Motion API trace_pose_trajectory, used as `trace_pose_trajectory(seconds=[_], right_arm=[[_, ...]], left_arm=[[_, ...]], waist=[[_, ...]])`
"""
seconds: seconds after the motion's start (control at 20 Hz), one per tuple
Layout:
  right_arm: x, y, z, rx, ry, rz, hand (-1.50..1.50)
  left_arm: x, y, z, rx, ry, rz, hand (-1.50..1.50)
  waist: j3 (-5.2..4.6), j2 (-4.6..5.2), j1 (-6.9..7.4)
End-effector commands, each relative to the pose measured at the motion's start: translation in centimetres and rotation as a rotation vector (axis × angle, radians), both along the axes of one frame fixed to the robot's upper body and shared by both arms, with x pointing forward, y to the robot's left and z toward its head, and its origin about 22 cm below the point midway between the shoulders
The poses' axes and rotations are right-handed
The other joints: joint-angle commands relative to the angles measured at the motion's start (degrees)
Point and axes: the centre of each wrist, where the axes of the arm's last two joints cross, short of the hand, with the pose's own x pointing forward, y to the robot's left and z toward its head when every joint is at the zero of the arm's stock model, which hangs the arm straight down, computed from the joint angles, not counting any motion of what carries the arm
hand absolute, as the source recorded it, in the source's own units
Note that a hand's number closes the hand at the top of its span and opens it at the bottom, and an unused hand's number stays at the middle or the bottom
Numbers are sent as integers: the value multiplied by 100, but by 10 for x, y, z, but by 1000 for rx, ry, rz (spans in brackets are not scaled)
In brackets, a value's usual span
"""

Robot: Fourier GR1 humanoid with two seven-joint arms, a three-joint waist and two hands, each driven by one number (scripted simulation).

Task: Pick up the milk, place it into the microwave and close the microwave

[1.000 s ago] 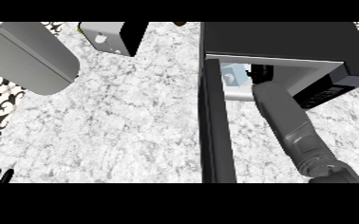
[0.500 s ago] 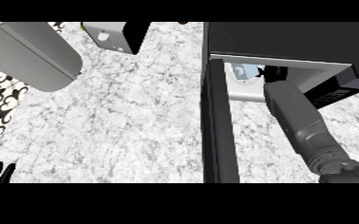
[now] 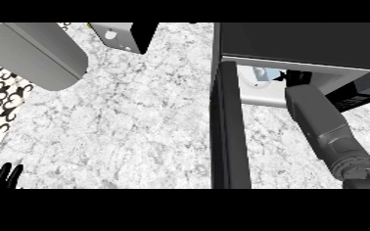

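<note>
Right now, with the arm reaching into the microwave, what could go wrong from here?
1. The milk sits just inside the microwave opening, near its front edge; pulling the right robot hand back could drag it out or tip it.
2. The open door stands right beside the right forearm; a sideways withdrawal may bump it.
3. Closing the door too soon could catch the forearm.

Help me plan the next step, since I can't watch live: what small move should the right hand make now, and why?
Probably let go of the milk and draw the right hand back out. The carton already sits inside the microwave, the forearm reaches through the opening, and the door stands open, so it cannot close until the arm clears.
</note>
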Motion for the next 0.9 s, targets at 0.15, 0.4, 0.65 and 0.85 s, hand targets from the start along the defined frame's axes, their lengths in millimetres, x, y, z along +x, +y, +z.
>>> trace_pose_trajectory(seconds=[0.15, 0.4, 0.65, 0.85], right_arm=[[-3, -3, -3, -77, 22, 9, 150], [-6, -2, -9, -136, 31, 6, -150], [2, 5, 2, -125, -5, 12, -150], [-3, 32, -11, -127, -12, 21, -150]], left_arm=[[13, -1, -3, -1, 11, -18, -150], [13, 9, -7, 14, 13, -13, -150], [22, 7, -3, 17, -5, -15, -150], [24, 1, -11, 3, 3, -17, -150]], waist=[[15, 60, 59], [13, 57, 113], [18, 58, 112], [16, 50, 130]])
